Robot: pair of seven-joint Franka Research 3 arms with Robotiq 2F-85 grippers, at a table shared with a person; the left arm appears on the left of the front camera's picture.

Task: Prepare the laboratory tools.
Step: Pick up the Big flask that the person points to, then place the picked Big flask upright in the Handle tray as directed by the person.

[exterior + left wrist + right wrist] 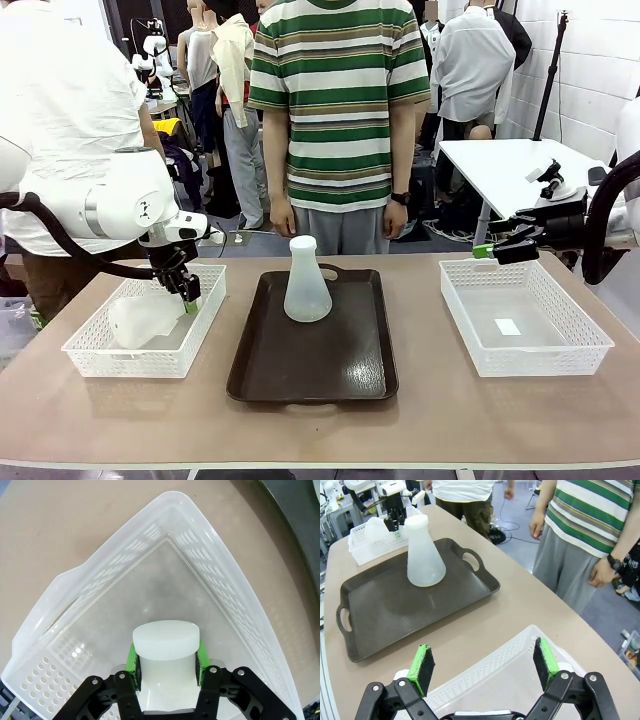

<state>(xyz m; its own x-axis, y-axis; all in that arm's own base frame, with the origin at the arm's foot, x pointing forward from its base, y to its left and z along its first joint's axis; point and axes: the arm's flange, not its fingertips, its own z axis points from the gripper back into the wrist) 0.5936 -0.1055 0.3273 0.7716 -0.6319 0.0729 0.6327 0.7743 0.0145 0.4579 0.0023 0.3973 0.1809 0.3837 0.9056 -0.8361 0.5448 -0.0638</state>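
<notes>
One frosted-white conical flask [306,282] stands upright on the dark brown tray [330,370]. A second flask [145,318] lies on its side in the white lattice basket on the left [130,362]. My left gripper [188,292] is shut on its neck. In the left wrist view the green pads [132,660] press both sides of the flask's neck [166,640], just below the rim. My right gripper [497,249] hangs open and empty over the far left corner of the right basket [560,360]. The right wrist view shows its fingers spread wide [483,665] and the upright flask [424,555] beyond.
A person in a green striped shirt stands at the far edge of the table behind the tray, hands [538,526] hanging at the sides. The right basket holds a small white slip [507,326]. Bare tabletop [420,420] runs along the front edge.
</notes>
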